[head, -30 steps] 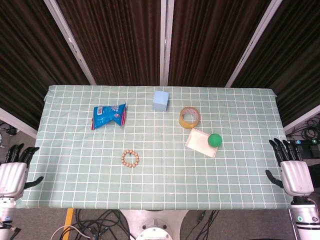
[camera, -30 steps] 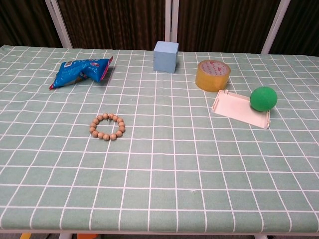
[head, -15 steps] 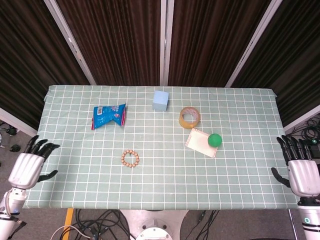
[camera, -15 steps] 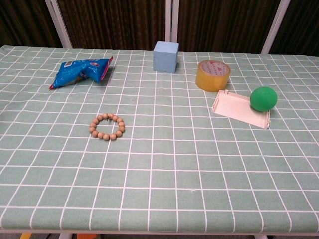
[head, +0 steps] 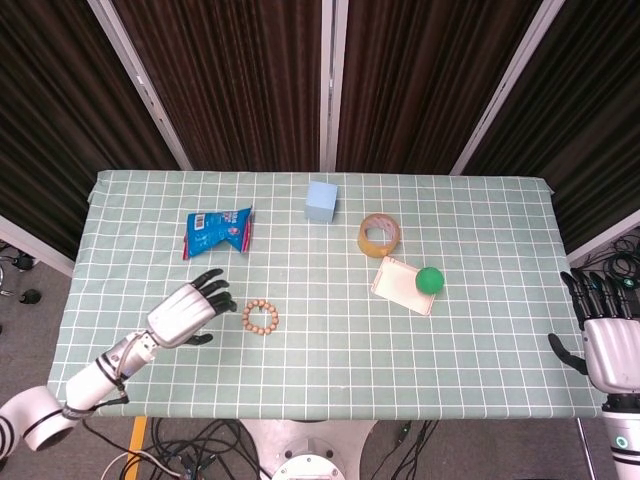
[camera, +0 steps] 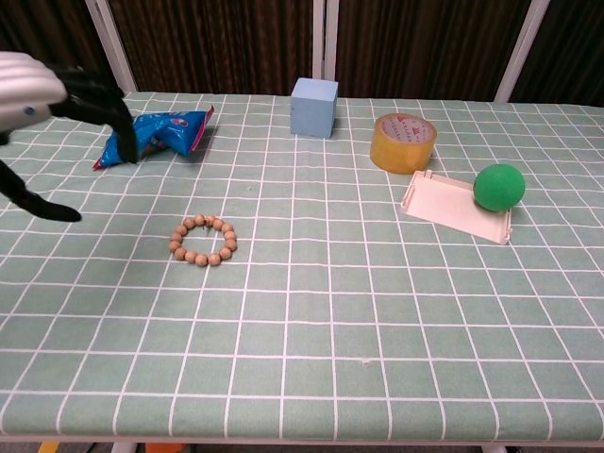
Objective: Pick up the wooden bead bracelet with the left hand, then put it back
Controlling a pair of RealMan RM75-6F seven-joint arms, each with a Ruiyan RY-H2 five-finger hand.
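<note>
The left hand [head: 186,314], fingers spread and holding nothing, hovers just left of the wooden bead bracelet [head: 260,317], which lies flat on the checked tablecloth [head: 330,370]. The right hand [head: 610,345], fingers apart, hangs beyond the table's right edge.

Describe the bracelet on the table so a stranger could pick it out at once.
On the green checked tablecloth, look at the near left part, in front of the blue snack packet. The wooden bead bracelet lies flat there, just right of the open left hand. It is the only ring of small brown beads; the tape roll is a solid yellowish band.
</note>
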